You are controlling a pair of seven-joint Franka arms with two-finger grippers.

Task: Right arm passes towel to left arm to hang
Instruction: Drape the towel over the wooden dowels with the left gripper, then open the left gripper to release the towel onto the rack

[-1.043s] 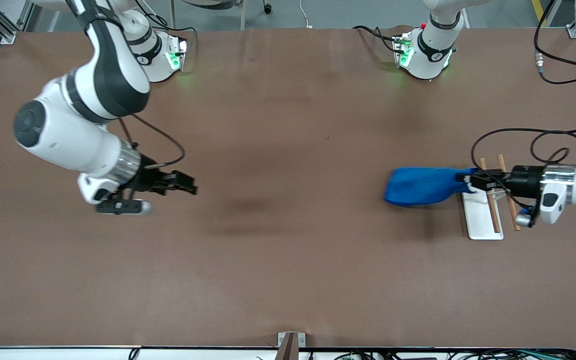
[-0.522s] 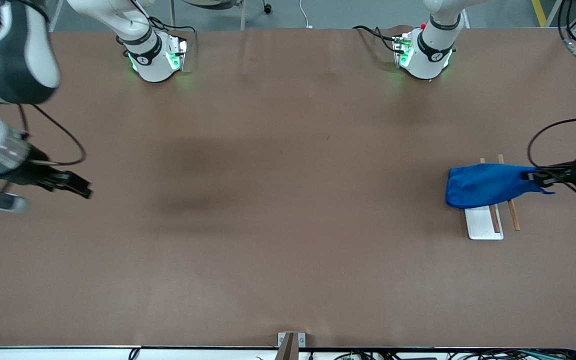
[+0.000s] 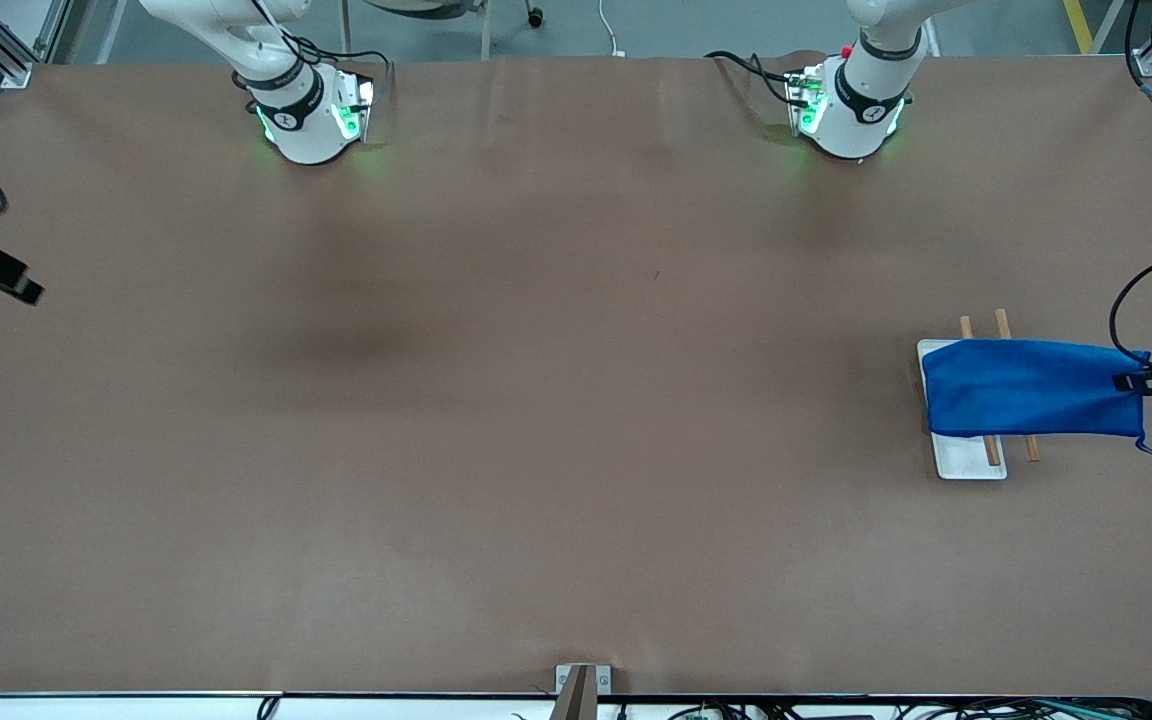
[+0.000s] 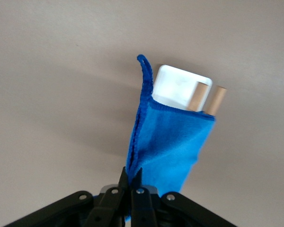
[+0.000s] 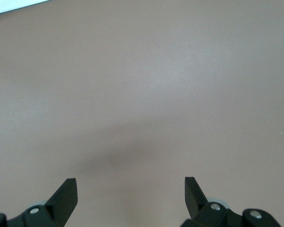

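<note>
We judge the handover done: the left pincer point(image 4: 130, 189) is clamped on the blue towel point(image 3: 1031, 388), draped over the wooden rack point(image 3: 1004, 325) — release remains. The right pincer point(image 5: 131, 188) waits spread, empty.

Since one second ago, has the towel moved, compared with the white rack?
Yes. The towel, held by the left gripper, has shifted toward the left arm's end of the table; it now drapes across the rack rather than hanging beside it.
</note>
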